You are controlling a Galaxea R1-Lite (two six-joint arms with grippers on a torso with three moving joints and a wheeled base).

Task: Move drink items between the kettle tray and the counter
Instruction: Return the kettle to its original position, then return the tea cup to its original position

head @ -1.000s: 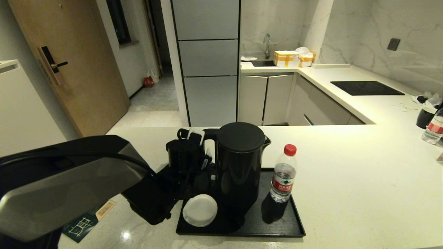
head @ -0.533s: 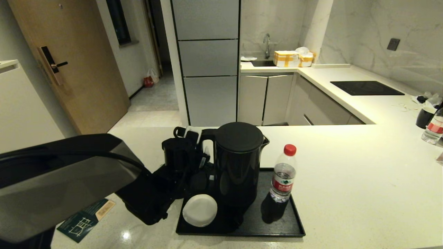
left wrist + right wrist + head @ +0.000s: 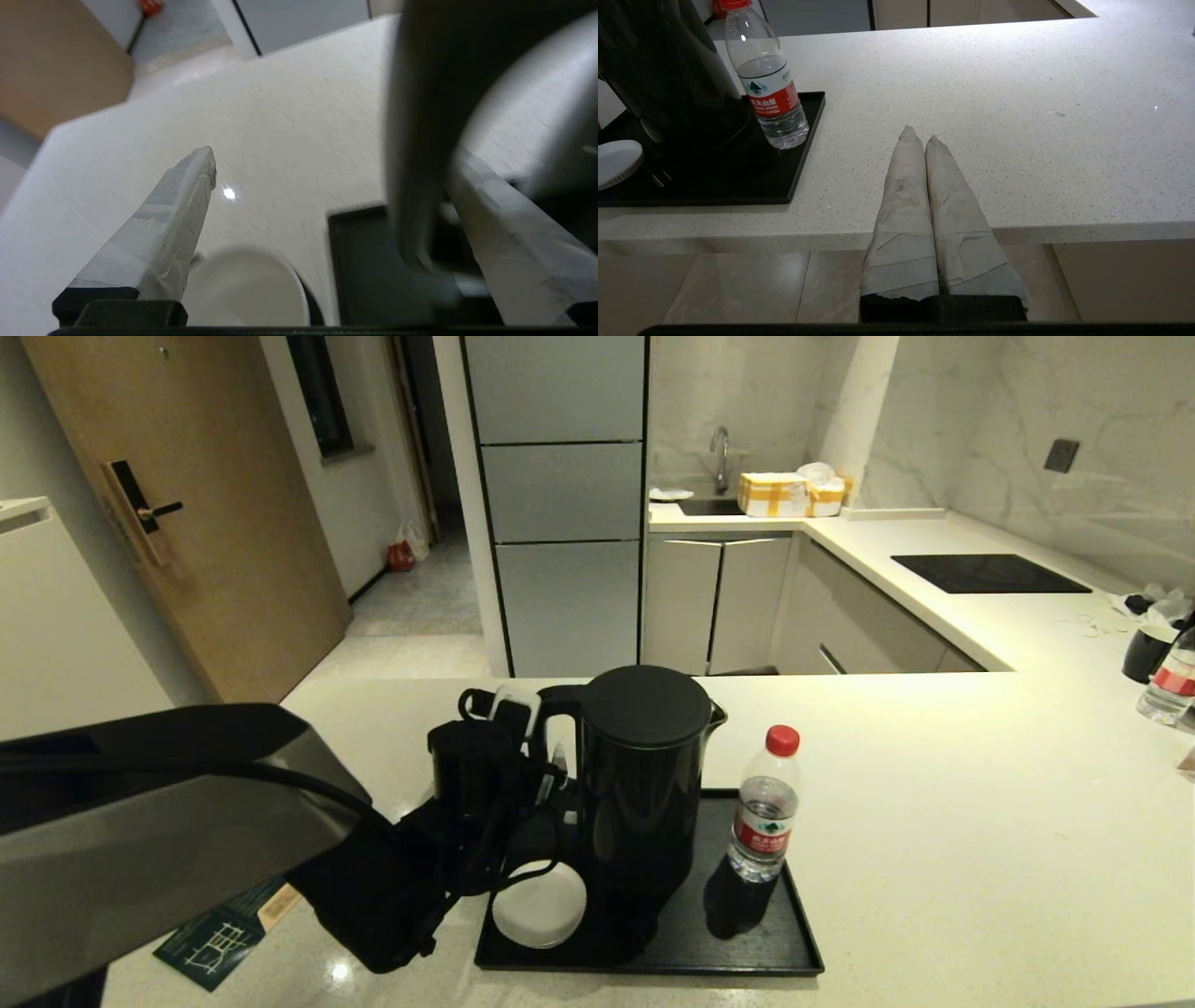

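Presently the left gripper (image 3: 327, 186) is held wide open with the kettle's loop handle (image 3: 411, 140) between its jaws, unclamped, so closure should be centred before the electric kettle (image 3: 644, 784) is lifted off the kettle tray (image 3: 747, 952).

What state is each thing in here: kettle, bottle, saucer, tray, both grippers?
kettle: upright on the tray, lid closed.
bottle: upright on the tray, red cap on, partly filled.
saucer: flat on the tray, beside the kettle.
tray: flat on the counter.
left gripper: open, at the kettle's handle, one finger on each side of it.
right gripper: shut, empty, held above the counter, near its edge.
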